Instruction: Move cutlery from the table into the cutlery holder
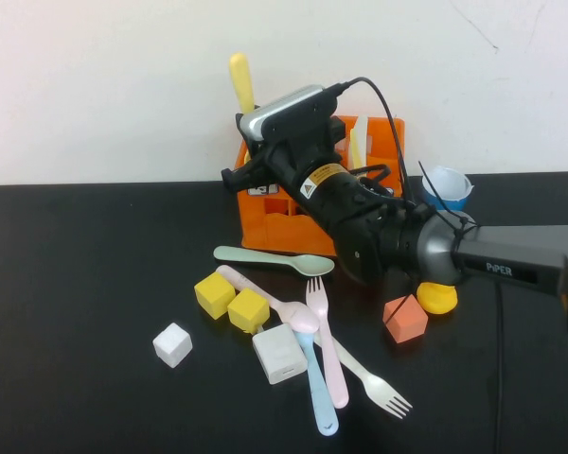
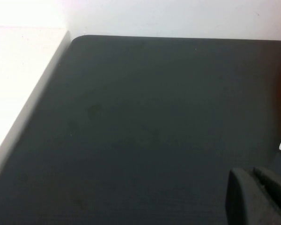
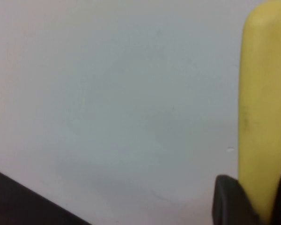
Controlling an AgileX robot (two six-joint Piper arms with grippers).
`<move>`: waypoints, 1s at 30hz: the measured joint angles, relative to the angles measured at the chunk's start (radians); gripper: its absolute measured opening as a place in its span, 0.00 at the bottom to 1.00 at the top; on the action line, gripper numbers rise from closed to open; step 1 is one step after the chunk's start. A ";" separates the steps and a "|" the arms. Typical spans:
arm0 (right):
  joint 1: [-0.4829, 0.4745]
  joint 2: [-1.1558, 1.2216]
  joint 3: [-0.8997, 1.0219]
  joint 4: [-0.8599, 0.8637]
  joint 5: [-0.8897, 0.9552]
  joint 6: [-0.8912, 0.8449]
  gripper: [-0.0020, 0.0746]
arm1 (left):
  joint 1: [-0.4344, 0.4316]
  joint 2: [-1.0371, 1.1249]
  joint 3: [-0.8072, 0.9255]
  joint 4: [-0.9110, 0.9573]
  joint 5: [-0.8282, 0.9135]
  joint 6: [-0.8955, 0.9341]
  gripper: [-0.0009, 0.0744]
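My right gripper [image 1: 246,132] is shut on a yellow piece of cutlery [image 1: 240,83] and holds it upright over the left end of the orange cutlery holder [image 1: 279,225]. The right wrist view shows the yellow handle [image 3: 263,108] between the gripper [image 3: 260,201]. A cream piece [image 1: 358,144] stands in the holder. On the table [image 1: 85,265] in front lie a mint green spoon [image 1: 275,259], a pink spoon [image 1: 265,297], a pink fork [image 1: 326,345], a light blue spoon [image 1: 316,390] and a cream fork [image 1: 371,380]. My left gripper [image 2: 258,190] is shut and empty, low over bare table [image 2: 145,117].
Two yellow cubes [image 1: 231,303], two white cubes [image 1: 172,344] [image 1: 279,354] and an orange cube [image 1: 405,319] lie among the cutlery. A yellow rounded object [image 1: 437,298] and a blue cup [image 1: 447,186] sit by the right arm. The table's far left is bare.
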 joint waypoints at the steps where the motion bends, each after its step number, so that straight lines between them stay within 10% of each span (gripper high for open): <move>1: -0.001 0.000 -0.002 0.003 0.004 -0.003 0.26 | 0.000 0.000 0.000 0.000 0.000 0.000 0.01; 14: -0.008 -0.096 0.021 -0.038 0.096 0.018 0.35 | 0.000 0.000 0.000 0.000 0.000 0.000 0.01; 30: 0.031 -1.069 0.790 -0.294 0.310 0.050 0.16 | 0.000 0.000 0.000 0.000 0.000 0.000 0.01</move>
